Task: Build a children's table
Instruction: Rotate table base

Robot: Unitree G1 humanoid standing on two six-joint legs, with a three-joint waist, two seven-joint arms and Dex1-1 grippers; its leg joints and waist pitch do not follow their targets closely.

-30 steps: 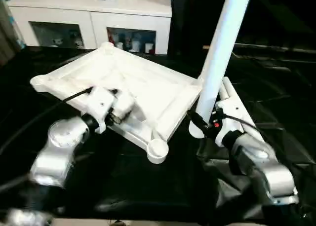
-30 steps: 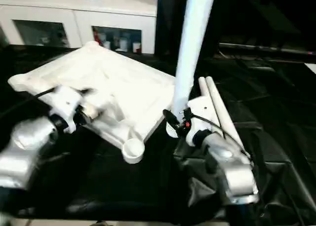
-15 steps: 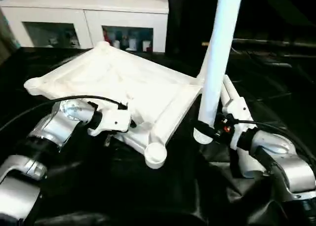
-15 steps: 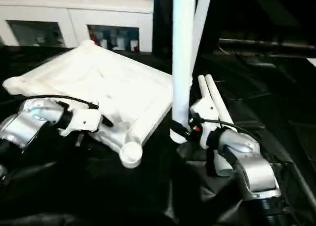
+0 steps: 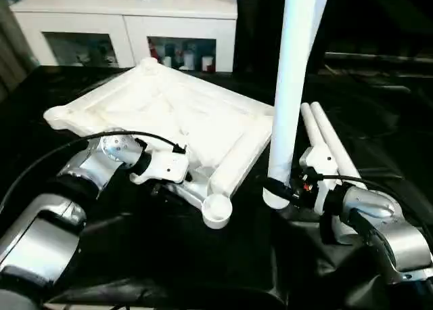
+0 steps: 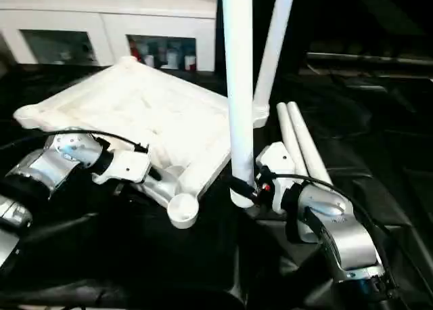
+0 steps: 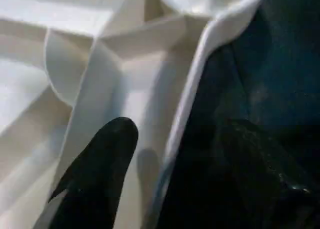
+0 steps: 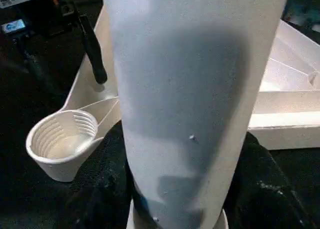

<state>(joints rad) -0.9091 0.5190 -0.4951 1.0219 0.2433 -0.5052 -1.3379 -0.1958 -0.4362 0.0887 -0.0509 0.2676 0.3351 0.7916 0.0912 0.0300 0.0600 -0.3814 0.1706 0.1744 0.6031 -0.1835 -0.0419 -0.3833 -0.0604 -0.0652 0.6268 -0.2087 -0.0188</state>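
A black tabletop (image 5: 169,256) stood before a white cabinet (image 5: 122,12), and on it the white table panel (image 5: 183,114) lay underside up, flat and turned cornerwise. The right end effector (image 5: 281,188) was clamped round the lower end of an upright leg (image 5: 291,86), whose foot hung over the black cloth just beside the panel's near corner socket (image 5: 216,208). From the right eye we made out a second leg (image 6: 274,46) standing at the panel's far corner, which the left eye mostly hid behind the held one. Two more legs (image 5: 325,134) lay side by side next to the right arm. The left end effector (image 5: 166,181) sat at the panel's near rim; its wrist view showed the fingers (image 7: 100,174) spread, one over the ribs and one over the cloth, holding nothing that we could confirm. The right wrist view revealed ridges inside the socket.
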